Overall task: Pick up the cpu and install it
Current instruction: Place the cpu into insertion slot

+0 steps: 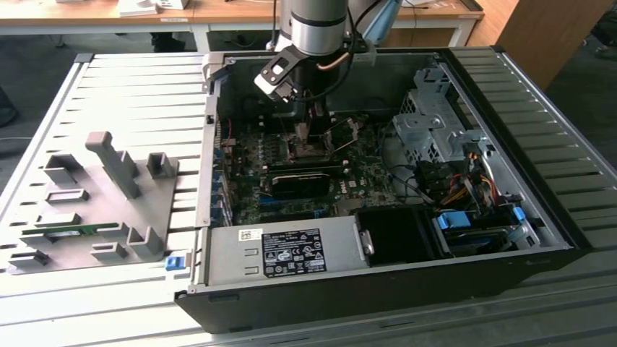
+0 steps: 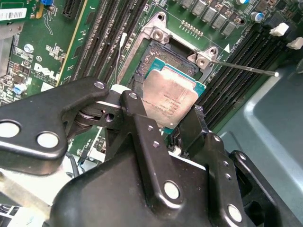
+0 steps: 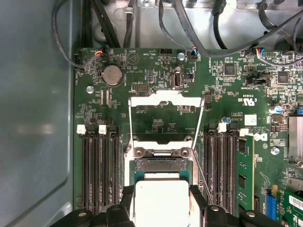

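Note:
The cpu (image 2: 173, 94), a silvery square chip with a thin teal rim, sits between my gripper's (image 2: 163, 108) black fingers (image 2: 134, 111), which are shut on its two sides. It hangs slightly tilted, right over the open socket (image 2: 149, 56) on the green motherboard; I cannot tell whether it touches the socket. In the first wrist view the cpu (image 3: 162, 201) covers most of the socket (image 3: 161, 165), and the socket's metal load plate (image 3: 165, 100) is flipped open beyond it. In the exterior view my gripper (image 1: 311, 131) reaches down into the open computer case (image 1: 564, 228) above the board's middle.
Memory slots (image 3: 99, 170) flank the socket on both sides, and a thin retention lever (image 2: 246, 67) sticks out beside it. Cables (image 3: 199, 42) run along the board's edge. Outside the case, a grey fixture tray (image 1: 92, 210) with upright blocks lies at the exterior view's left.

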